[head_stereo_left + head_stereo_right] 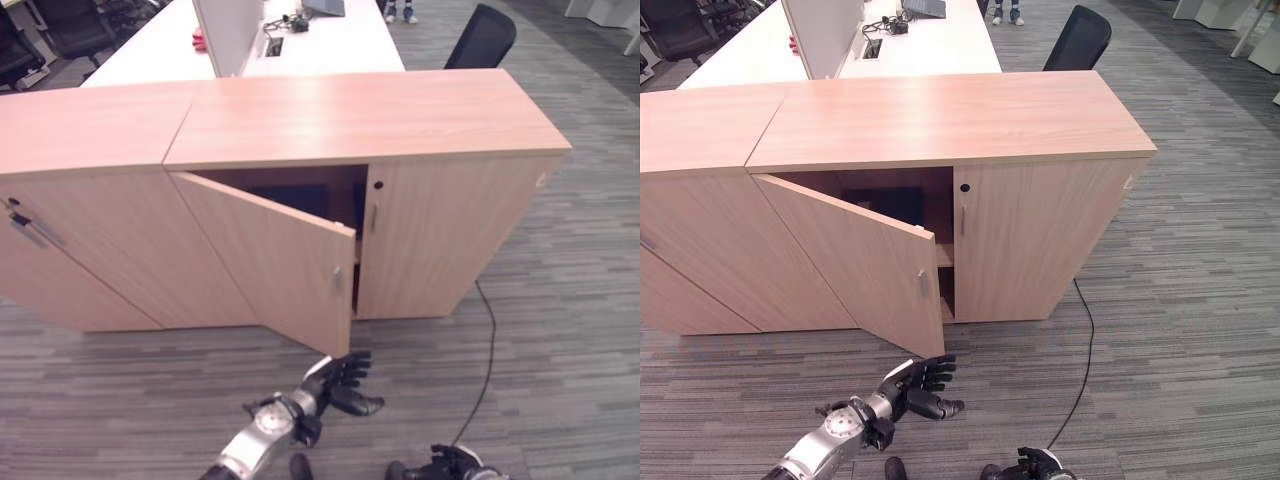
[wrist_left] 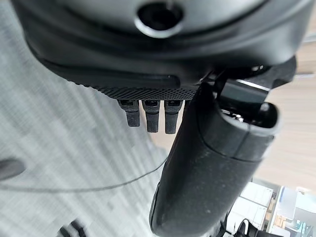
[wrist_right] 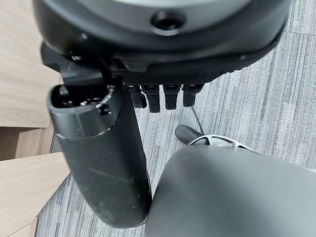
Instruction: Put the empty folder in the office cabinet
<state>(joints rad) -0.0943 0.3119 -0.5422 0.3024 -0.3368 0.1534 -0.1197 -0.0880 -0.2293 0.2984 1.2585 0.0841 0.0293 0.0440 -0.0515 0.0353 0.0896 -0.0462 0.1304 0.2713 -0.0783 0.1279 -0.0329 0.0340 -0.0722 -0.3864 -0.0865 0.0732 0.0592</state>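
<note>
Inside the half-open cabinet (image 1: 300, 200), contents stay dark; left robot hand (image 1: 340, 382) spread, empty.

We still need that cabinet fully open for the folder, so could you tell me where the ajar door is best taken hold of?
Grip the light wooden cabinet door by its small metal handle near the free edge, or hook that edge itself. It stands partly swung out, hinged on the robot's left, so come from the front, where the left hand hovers open just below its lower corner.

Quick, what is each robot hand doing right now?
Left hand: open, holding nothing, near the cabinet door.
Right hand: open, holding nothing.
</note>
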